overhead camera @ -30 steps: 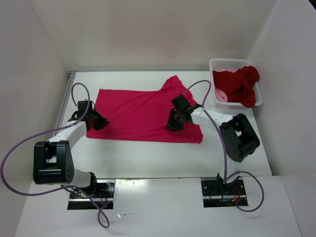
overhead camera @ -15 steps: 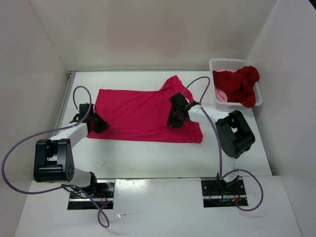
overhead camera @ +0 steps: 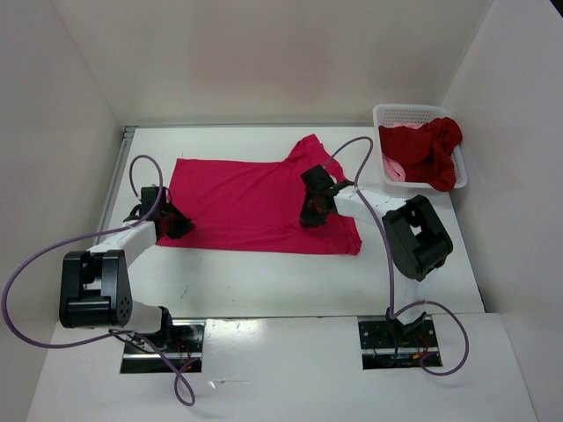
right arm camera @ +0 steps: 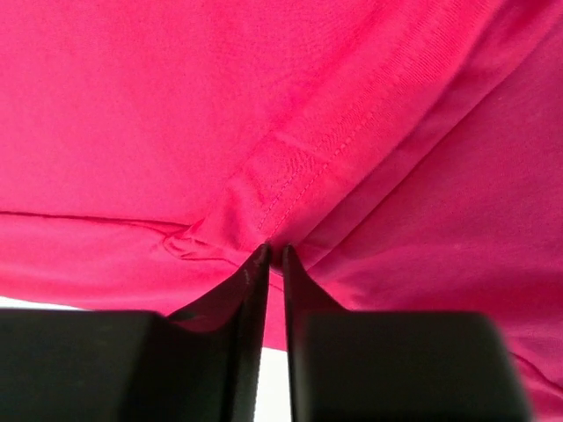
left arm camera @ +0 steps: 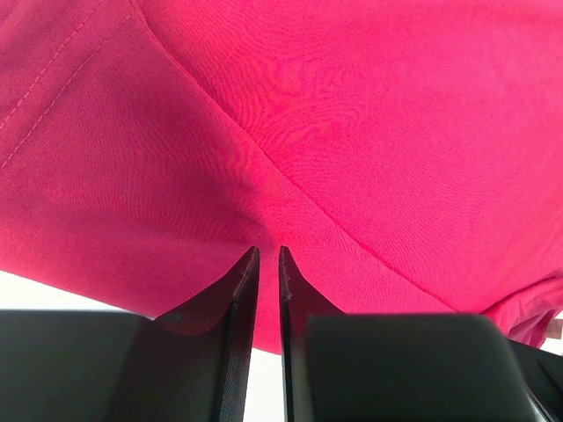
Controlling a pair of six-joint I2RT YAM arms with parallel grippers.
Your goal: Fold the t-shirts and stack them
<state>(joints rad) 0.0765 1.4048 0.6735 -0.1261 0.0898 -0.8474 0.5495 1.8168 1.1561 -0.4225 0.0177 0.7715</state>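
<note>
Nearest the camera, the two arm bases sit on metal mounting plates [overhead camera: 163,338] set in a white ledge, with purple cables [overhead camera: 26,290] looping out from them. Beyond the ledge lies the white table [overhead camera: 264,281], matte and evenly lit, bare along its near strip.

The magenta t-shirt [overhead camera: 246,202] lies spread flat across the middle of the table, its hem toward the left and one sleeve sticking out at the far right corner. The left gripper [overhead camera: 171,221] reaches in low at the shirt's near left corner. In its wrist view the two dark fingers [left arm camera: 237,299] stand almost together, with only a thin slit between them, and the cloth lies flat beneath their tips, a crease running past them on the right. The right gripper [overhead camera: 312,215] sits over the shirt's near right part, close to the shoulder. Its fingers [right arm camera: 251,299] are likewise drawn close, clamped on a bunched, stitched fold of the same shirt.

Farther back, in the right far corner of the table, stands a white mesh basket [overhead camera: 396,110]. The dark red t-shirt [overhead camera: 431,149] is crumpled inside it and spills over its right rim, and the salmon-pink t-shirt [overhead camera: 393,169] peeks out beneath at the near left side.

Plain white walls [overhead camera: 281,61] close the table in at the back and on both sides.
</note>
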